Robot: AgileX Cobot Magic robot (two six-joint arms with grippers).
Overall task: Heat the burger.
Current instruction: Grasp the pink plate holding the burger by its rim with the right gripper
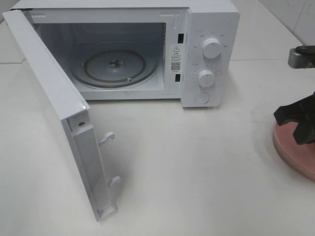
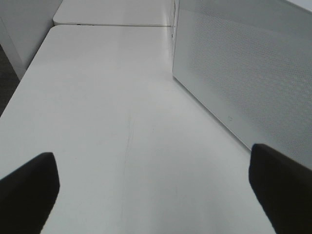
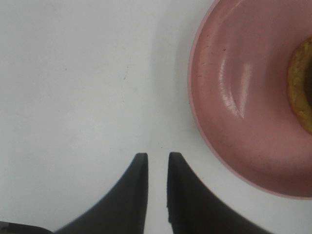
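Observation:
Only an edge of the burger (image 3: 302, 83) shows in the right wrist view, golden-brown, sitting on a pink plate (image 3: 243, 97). In the exterior high view the plate (image 1: 290, 147) lies at the table's right edge and the right arm (image 1: 298, 118) hides the burger. My right gripper (image 3: 157, 157) is shut and empty, over bare table just beside the plate's rim. My left gripper (image 2: 152, 157) is open and empty, high over the table beside the microwave door's outer face (image 2: 243, 73). It is out of the exterior high view.
The white microwave (image 1: 211, 29) stands at the back. Its door (image 1: 49, 93) is swung wide open toward the front left. The glass turntable (image 1: 114, 64) inside has nothing on it. Two knobs (image 1: 210, 48) and a button are on its right panel.

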